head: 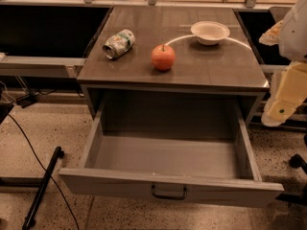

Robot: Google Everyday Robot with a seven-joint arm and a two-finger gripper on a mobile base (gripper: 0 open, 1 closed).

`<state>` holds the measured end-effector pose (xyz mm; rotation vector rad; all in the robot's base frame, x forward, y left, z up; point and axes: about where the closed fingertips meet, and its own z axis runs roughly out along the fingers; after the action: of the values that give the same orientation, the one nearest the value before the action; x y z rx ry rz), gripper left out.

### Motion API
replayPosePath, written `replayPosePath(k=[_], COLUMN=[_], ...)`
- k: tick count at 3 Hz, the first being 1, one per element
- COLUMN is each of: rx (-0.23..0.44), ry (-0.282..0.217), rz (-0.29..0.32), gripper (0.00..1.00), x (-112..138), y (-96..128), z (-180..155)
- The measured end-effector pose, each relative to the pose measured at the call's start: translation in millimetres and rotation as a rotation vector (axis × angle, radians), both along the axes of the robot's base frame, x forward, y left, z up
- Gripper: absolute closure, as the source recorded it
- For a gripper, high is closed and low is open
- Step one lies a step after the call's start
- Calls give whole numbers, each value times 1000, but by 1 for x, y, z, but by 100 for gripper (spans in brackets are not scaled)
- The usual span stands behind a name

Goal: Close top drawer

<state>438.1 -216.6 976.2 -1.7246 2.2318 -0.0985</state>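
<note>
The top drawer (168, 183) is standing pulled far out of its cabinet toward the camera, in the lower middle of the view. Its plain grey front is running nearly the whole width of the cabinet, and one small dark bail handle (169, 191) is hanging at its centre. The inside is showing as a deep grey box with nothing lying in it, its side walls running back under the tabletop (211, 71).

To the right of the drawer, beside the cabinet's front right corner, the gripper (279, 107) is hanging at the end of a cream and white arm that is entering from the right edge. It is touching nothing and holding nothing that shows, and it is staying apart from the drawer and its handle. Its fingers are apart.

Farther back, on the tabletop, a red apple (163, 57) is sitting near the middle. A crushed can (118, 43) is lying on its side to its left, and a white bowl (210, 32) is resting upright behind and to its right.
</note>
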Motion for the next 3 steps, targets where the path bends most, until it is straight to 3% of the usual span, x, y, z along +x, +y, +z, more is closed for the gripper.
replayPosePath(k=[1,2,3], rx=[0,1,56], ry=[0,16,9], rz=[0,27,92], gripper=[0,0,0], x=[0,-13,-45], y=[0,4,24], z=[0,-21,-61])
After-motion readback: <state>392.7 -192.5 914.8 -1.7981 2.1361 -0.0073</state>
